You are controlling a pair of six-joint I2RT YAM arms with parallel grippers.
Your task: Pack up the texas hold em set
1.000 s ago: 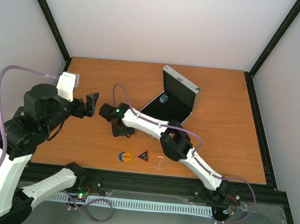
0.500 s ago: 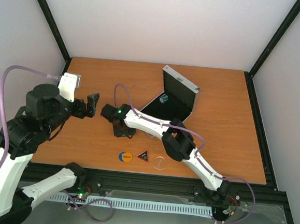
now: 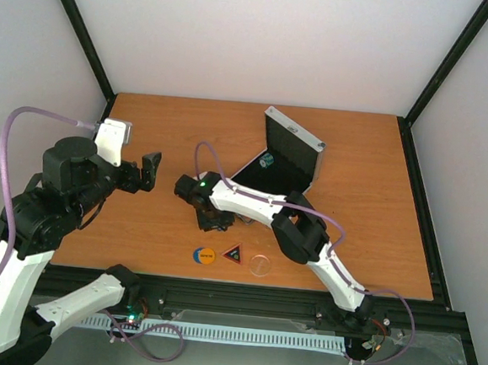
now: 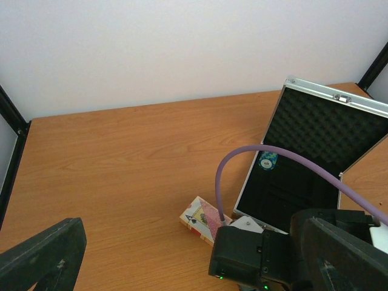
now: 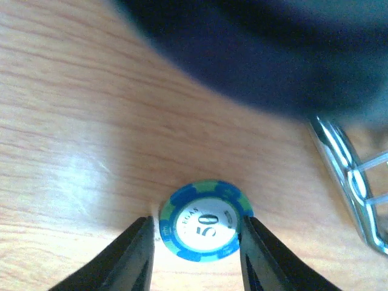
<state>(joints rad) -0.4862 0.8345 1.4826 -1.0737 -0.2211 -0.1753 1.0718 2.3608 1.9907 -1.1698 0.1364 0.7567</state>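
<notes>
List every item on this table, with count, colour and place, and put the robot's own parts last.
Case: one, silver with black lining, open, toward the back of the table.
Poker chips: two, blue-green; one inside the case, one marked 50 on the table.
Card pack: one, pink and white, on the table by the case's near left corner.
Orange disc: one, orange with a blue left edge, near edge.
Triangle: one, black and red, right of the orange disc.
Clear disc: one, clear, right of the triangle.
Table: one, brown wood.
Cables: two, purple, one along each arm.
Left gripper: one, black, open, above the table's left part.
Right gripper: one, black, fingers either side of the table chip, contact unclear.
</notes>
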